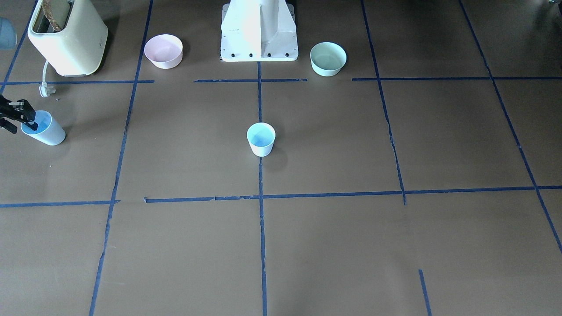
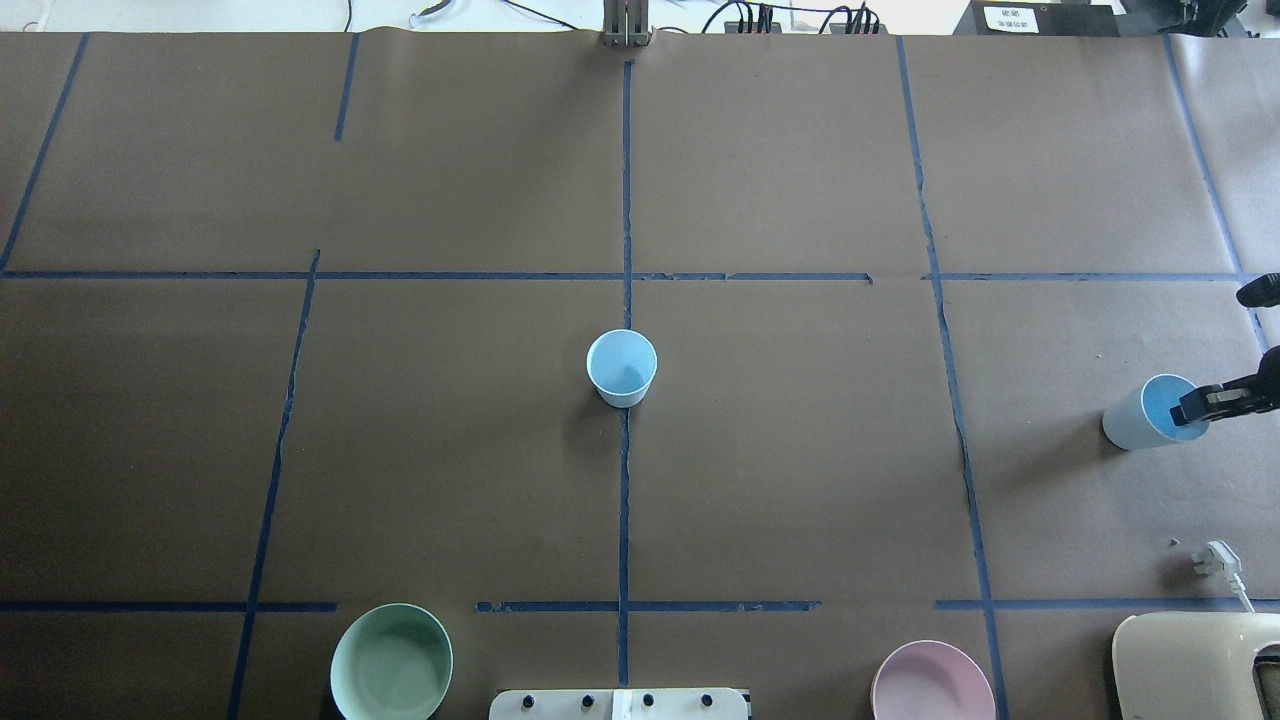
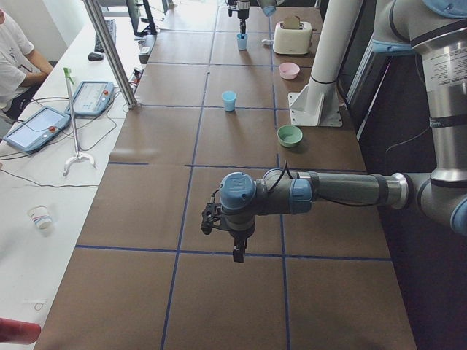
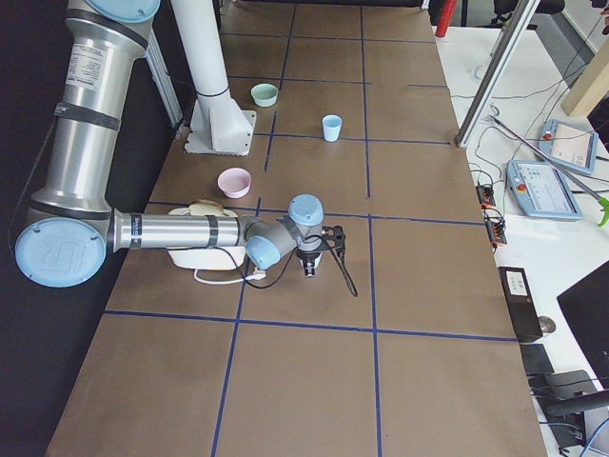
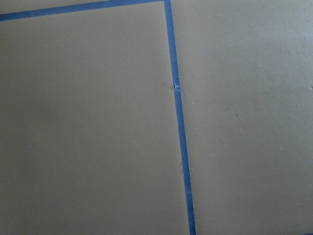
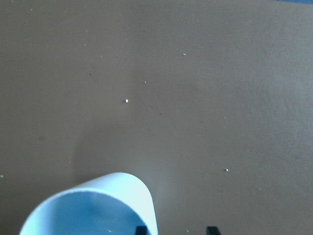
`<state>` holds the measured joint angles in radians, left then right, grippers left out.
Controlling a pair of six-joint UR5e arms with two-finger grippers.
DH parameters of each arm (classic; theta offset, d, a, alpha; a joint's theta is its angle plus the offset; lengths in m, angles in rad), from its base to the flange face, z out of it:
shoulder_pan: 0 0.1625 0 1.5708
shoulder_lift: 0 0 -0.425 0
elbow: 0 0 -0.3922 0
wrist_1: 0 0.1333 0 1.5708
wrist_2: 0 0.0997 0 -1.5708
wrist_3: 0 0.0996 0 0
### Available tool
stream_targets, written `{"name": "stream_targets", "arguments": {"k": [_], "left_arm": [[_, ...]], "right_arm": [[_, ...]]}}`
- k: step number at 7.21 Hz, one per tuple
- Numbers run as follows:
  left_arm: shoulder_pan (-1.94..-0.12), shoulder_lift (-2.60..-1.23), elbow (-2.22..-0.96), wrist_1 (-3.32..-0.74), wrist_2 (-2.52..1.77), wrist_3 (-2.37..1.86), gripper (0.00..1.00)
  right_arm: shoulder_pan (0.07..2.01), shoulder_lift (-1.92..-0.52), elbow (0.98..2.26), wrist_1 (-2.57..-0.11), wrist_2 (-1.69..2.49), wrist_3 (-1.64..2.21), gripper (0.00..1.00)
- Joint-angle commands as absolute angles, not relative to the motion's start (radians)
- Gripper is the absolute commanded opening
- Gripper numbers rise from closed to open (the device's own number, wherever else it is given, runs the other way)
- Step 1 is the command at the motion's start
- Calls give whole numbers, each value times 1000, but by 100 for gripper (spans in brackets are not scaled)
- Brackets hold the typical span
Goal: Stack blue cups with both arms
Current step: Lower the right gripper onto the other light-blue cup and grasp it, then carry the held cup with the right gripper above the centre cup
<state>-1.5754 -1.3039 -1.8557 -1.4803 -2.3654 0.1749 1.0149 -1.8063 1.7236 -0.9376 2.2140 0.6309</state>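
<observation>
One pale blue cup (image 1: 261, 139) stands upright at the table's middle, and also shows in the overhead view (image 2: 621, 367). The second blue cup (image 1: 44, 129) stands near the table's end on my right side (image 2: 1145, 415). My right gripper (image 1: 21, 125) is over its rim (image 2: 1205, 403), open. In the right wrist view one fingertip (image 6: 141, 229) is at the cup's wall (image 6: 98, 205) and the other is outside it, with a gap. My left gripper (image 3: 233, 251) hangs over bare table far from both cups. I cannot tell if it is open or shut.
A cream toaster (image 1: 68, 37) with bread and a loose plug (image 2: 1218, 557) sit close to the right-hand cup. A pink bowl (image 1: 163, 51) and a mint-green bowl (image 1: 328, 58) flank the white pedestal (image 1: 259, 33). A person sits beside the table (image 3: 14, 51).
</observation>
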Motion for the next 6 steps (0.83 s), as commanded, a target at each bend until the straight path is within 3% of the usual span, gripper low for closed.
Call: {"name": "stream_targets", "arguments": {"k": [1,2,4,6], "left_arm": [[-1575,-1304,-1855,-1480,-2365,175,100],[-1575,-1304,-1856,-1480,-2365,175,100],[-1575,-1304,-1856,-1480,-2365,175,100],[-1575,-1304,-1856,-1480,-2365,173,100]], "right_arm": [[1014,-1796,1735,-939,2226,638,9],[1014,-1786,1752,-945,2229,646,0],[1011,-1735,1834,-1013,2238,756,0],[938,-1438,1945,-1403,2230,927,0]]}}
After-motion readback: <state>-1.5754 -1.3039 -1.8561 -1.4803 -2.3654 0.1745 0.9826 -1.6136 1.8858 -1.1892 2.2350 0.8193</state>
